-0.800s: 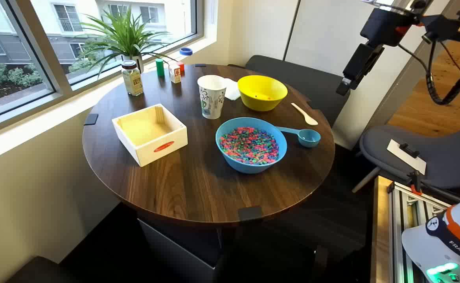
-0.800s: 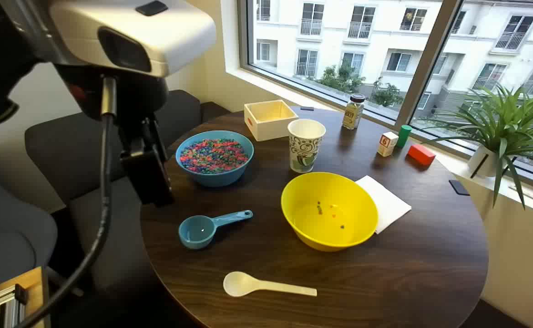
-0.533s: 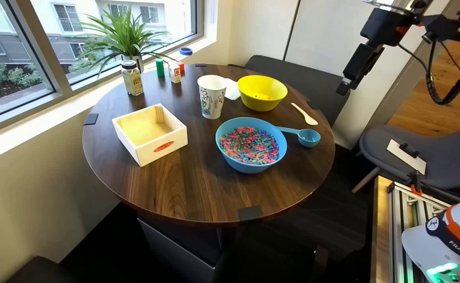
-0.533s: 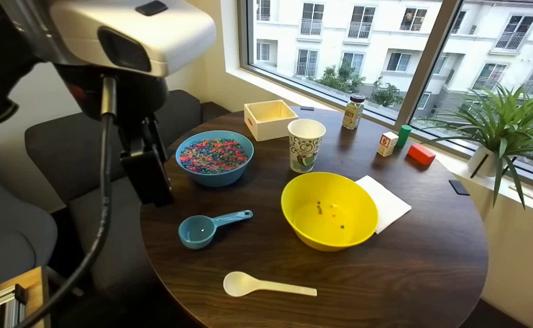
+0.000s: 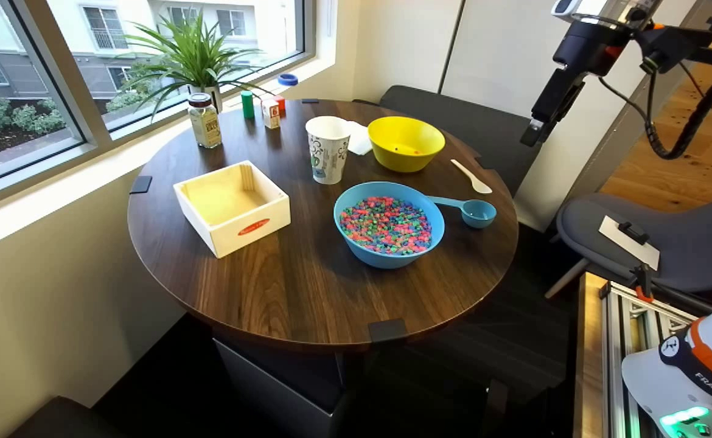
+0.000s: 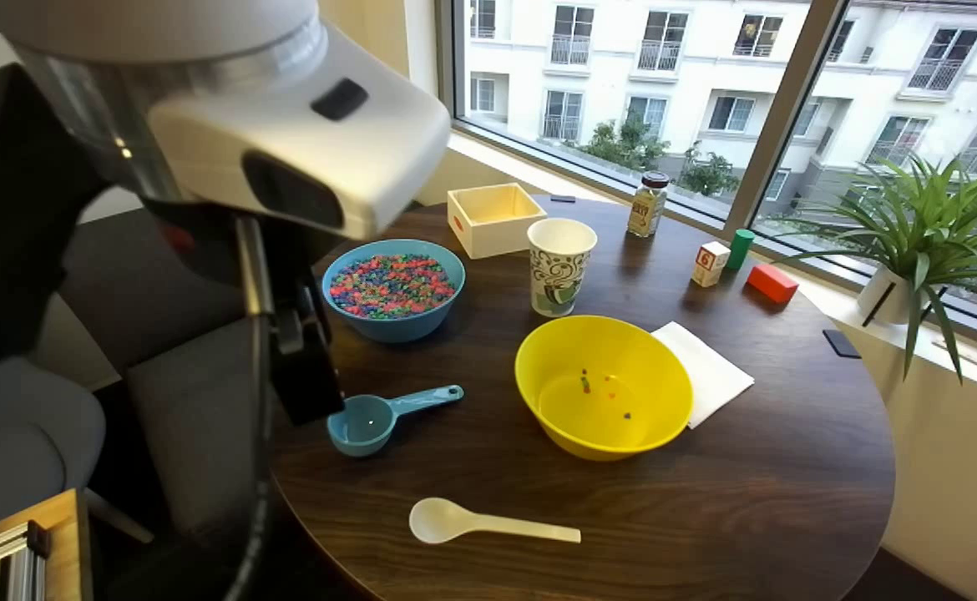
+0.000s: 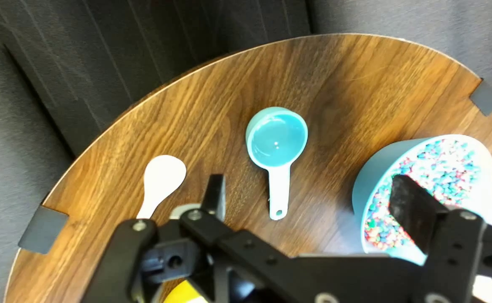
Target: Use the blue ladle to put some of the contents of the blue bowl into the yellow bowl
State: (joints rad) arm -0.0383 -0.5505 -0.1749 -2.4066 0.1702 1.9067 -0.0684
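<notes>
Few bits point(image 6: 586, 385) dot the yellow bowl point(image 6: 655, 371), the ladle point(image 7: 277, 147) lies empty on the counter point(image 6: 706, 509), the gripper point(image 7: 309, 187) spread, so grasping, scooping and pouring likely remain.

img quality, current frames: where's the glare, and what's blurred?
Wrist view: pale spoon nearly pure white; blue ladle whitened along its handle, with a small glint in its scoop; glare washing out part of the blue bowl and the contents; end effector soft. In an exterior view: robot arm and its cable look blurred.
</notes>
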